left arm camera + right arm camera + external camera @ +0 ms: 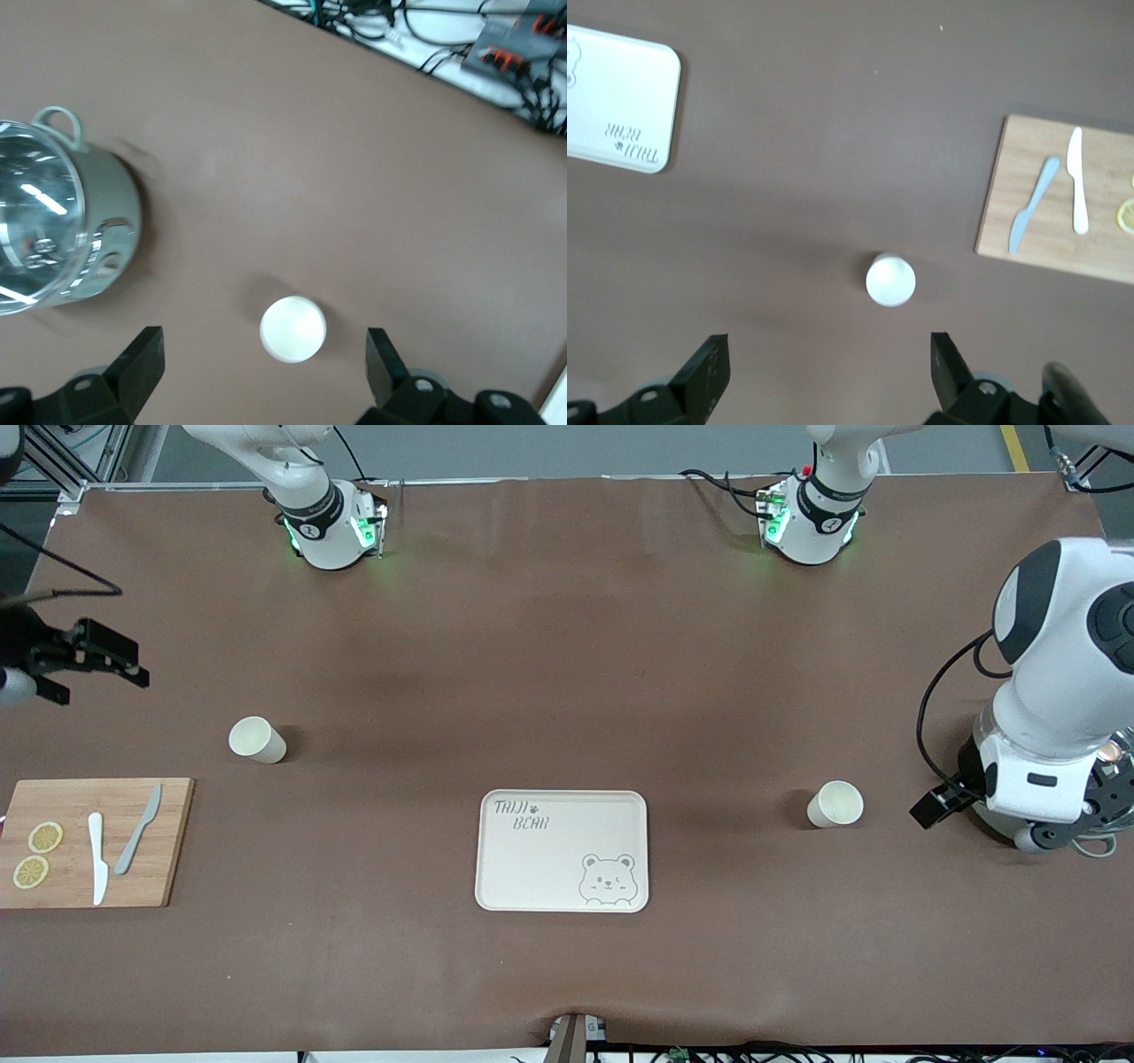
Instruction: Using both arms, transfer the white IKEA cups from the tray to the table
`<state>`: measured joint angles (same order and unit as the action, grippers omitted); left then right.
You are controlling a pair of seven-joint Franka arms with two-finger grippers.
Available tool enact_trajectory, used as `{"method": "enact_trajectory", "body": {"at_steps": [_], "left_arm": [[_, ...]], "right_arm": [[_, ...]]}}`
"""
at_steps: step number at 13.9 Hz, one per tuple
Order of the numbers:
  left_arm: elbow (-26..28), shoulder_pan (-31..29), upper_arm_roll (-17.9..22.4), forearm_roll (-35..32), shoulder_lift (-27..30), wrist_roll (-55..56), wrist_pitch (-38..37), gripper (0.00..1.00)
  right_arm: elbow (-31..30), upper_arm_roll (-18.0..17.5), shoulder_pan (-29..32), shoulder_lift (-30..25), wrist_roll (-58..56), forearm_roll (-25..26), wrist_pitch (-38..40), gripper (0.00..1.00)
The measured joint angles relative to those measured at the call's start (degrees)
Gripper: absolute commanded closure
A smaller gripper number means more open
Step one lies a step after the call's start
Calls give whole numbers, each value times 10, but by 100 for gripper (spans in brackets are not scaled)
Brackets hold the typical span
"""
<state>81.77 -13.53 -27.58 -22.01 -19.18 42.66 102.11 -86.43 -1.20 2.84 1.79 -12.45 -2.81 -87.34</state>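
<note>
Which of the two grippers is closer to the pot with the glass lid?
Left. The left gripper is right beside the pot; the right gripper is up at the table's other end.

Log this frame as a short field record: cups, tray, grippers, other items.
cup toward right arm's end: white cup, upright on table, released
cup toward left arm's end: second white cup, upright, released
tray: bear tray, nothing on it
left gripper: open, above its cup
right gripper: open, above its cup
other: cutting board, two knives, lemon slices; lidded pot

Brown-covered table (567,646); grey floor (576,447) along top edge; even light
</note>
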Motion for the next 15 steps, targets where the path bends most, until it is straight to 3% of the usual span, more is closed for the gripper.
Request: {"method": "enact_trajectory", "body": {"at_steps": [2, 5, 15], "left_arm": [[-1, -2, 0, 21, 20, -36, -32, 0], [-1, -3, 0, 33, 42, -82, -76, 0], [-1, -32, 1, 100, 77, -148, -124, 0]], "right_arm": [[-49, 5, 6, -23, 15, 1, -7, 0], [-72, 6, 9, -24, 64, 22, -19, 0], [-36, 3, 9, -24, 77, 32, -15, 0]]}}
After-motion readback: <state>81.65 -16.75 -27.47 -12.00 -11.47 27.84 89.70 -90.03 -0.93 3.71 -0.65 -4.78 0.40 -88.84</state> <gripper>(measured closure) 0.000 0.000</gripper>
